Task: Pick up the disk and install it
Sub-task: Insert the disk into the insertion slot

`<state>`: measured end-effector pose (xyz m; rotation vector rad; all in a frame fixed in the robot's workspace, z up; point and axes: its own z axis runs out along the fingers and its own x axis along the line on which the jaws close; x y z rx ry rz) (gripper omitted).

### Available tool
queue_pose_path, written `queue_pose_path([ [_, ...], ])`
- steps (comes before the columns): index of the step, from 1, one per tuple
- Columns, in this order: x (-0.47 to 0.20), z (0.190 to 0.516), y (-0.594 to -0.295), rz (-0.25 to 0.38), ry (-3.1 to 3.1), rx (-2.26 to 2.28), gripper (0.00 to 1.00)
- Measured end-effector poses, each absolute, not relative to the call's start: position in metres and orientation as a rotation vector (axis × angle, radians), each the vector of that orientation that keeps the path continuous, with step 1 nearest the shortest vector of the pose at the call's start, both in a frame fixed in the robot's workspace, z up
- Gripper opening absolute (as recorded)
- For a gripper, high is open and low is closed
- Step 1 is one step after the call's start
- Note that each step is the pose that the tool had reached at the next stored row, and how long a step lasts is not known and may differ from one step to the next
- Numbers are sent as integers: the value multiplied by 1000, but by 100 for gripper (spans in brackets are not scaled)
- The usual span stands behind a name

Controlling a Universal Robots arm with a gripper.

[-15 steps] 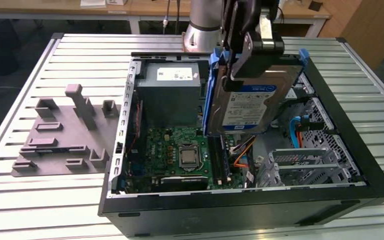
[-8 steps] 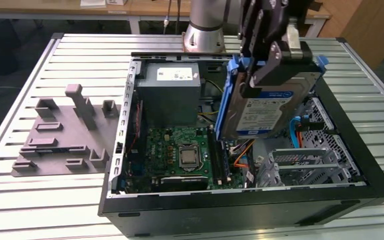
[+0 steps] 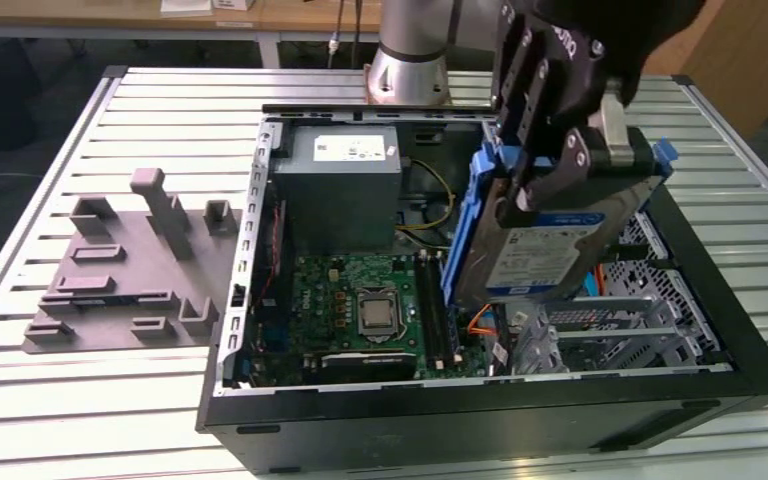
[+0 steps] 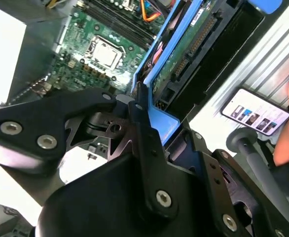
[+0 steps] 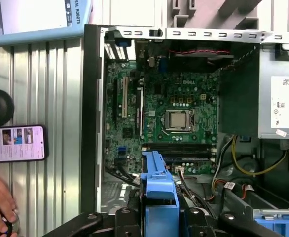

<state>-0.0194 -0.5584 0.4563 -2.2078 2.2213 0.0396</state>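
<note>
Tool [image 3: 574, 165] clamped on disk [image 3: 544, 250], tilted on edge, above open computer case [image 3: 491, 405]

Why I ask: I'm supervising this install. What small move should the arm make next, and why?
Probably lower the disk slowly toward the drive cage: the gripper holds it tilted over the open case, not yet seated.

Bright, even light; PSU [image 4: 4, 54] overexposed.
</note>
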Motion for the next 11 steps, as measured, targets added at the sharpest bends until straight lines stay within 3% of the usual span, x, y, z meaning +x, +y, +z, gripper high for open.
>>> queue_pose_path([
  [11,18,449,-563,39,2222,-2207,36],
])
